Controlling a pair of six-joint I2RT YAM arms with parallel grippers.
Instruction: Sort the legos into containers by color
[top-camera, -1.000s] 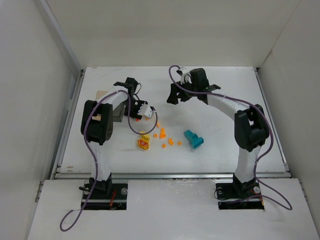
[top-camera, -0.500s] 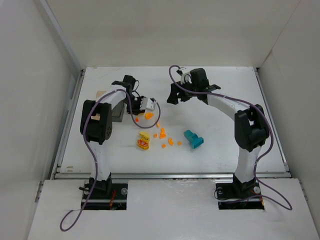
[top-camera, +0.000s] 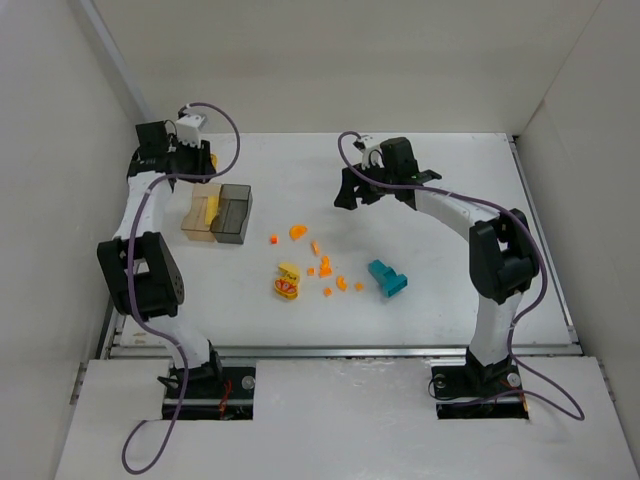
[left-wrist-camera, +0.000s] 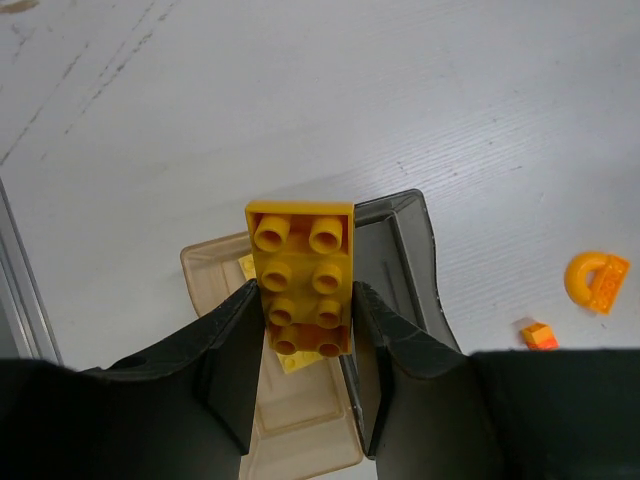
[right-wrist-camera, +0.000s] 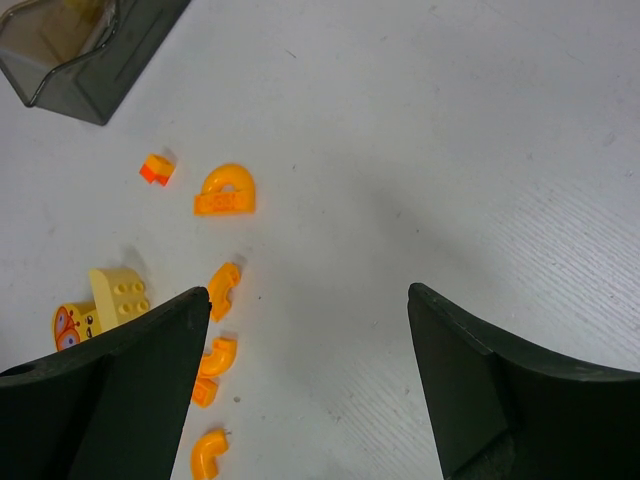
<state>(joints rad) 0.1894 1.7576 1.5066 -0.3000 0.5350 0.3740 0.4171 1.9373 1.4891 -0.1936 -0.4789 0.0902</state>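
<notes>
Low centre in the frame, a yellow red-marked lego piece (top-camera: 287, 284), a teal-blue lego block (top-camera: 387, 277) and scattered orange lego bits (top-camera: 326, 265) lay on the white surface (top-camera: 450, 220). Farther, upper left, the left fingers (left-wrist-camera: 230, 360) gripped a yellow-orange studded brick (left-wrist-camera: 300, 245) above the amber translucent plastic box (top-camera: 198, 214) adjoining a smoky grey box (top-camera: 233, 212). The right fingers (right-wrist-camera: 130, 370), upper centre, stood open.

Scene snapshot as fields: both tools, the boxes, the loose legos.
left tool: shut on yellow brick, held near the amber box
right tool: open, holds nothing
amber box: yellow pieces inside
grey box: adjoins amber box; contents cannot be told
loose: orange bits, yellow piece with red marks, teal block
</notes>
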